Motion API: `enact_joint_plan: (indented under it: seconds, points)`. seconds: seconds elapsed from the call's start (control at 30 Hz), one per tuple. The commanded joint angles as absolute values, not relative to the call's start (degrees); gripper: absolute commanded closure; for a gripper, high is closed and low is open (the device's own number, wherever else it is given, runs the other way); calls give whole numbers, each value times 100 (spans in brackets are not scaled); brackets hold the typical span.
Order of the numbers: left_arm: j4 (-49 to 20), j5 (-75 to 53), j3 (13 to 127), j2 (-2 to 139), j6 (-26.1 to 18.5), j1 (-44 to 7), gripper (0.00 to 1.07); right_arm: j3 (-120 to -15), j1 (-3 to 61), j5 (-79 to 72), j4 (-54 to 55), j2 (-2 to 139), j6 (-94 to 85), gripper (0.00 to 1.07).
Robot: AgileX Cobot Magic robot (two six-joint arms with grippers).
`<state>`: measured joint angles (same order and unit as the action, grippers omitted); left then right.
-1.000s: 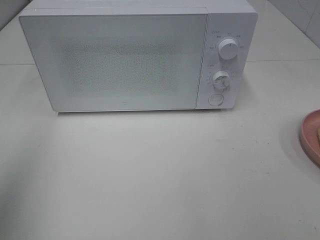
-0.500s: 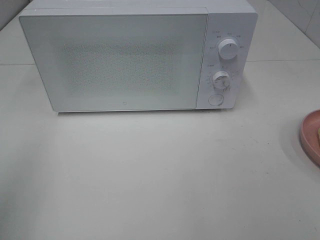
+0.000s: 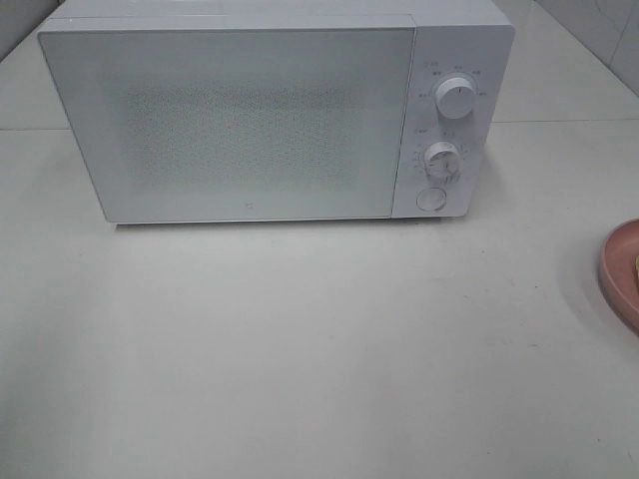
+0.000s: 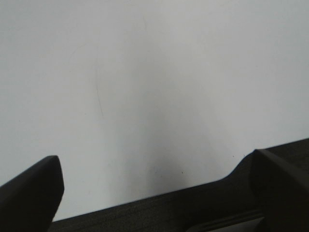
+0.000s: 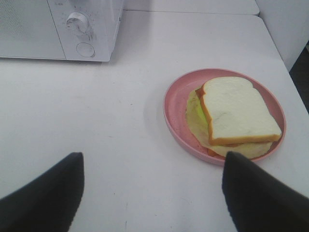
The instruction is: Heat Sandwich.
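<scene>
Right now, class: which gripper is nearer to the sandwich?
Right. The right gripper hovers open just short of the sandwich on its pink plate; the left gripper sees only bare table.

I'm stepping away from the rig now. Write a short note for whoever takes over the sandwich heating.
Left tool: open, holding nothing, over bare table.
Right tool: open, holding nothing, short of the plate.
Sandwich: lies on the pink plate, to the right of the microwave.
Done: nothing; microwave door is shut.
Left: open door, put sandwich inside, shut door, start heating.
</scene>
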<state>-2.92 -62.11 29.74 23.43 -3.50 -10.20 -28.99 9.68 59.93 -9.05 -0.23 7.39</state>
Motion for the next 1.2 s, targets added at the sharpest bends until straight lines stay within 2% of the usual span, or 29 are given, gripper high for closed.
enact_joint_plan:
  seconds: [0.03,0.1,0.53,0.67,0.83,1.03,1.2]
  points:
    - [-338,-5993,2939,2320,-361,-1003,9,-2893,922,5970,-934,-178,722,31]
    - [-504,-5798,2939,2320,-355,-1003,9,-2893,922,5970,-940,-178,745,31]
    - [-527,-5804,2939,2206,-355,-945,9,-2893,922,5970,-980,-178,785,31]
    - [-521,-5804,2939,1811,-378,-642,9,-2893,922,5970,-980,-178,785,31]
    - [-504,-5804,2939,550,-378,407,9,-2893,922,5970,-980,-178,785,31]
    - [-498,-5804,2939,-201,-378,567,9,-2893,922,5970,-980,-178,785,31]
    - [-516,-5838,2956,-183,-378,550,9,-2893,922,5970,-974,-172,785,31]
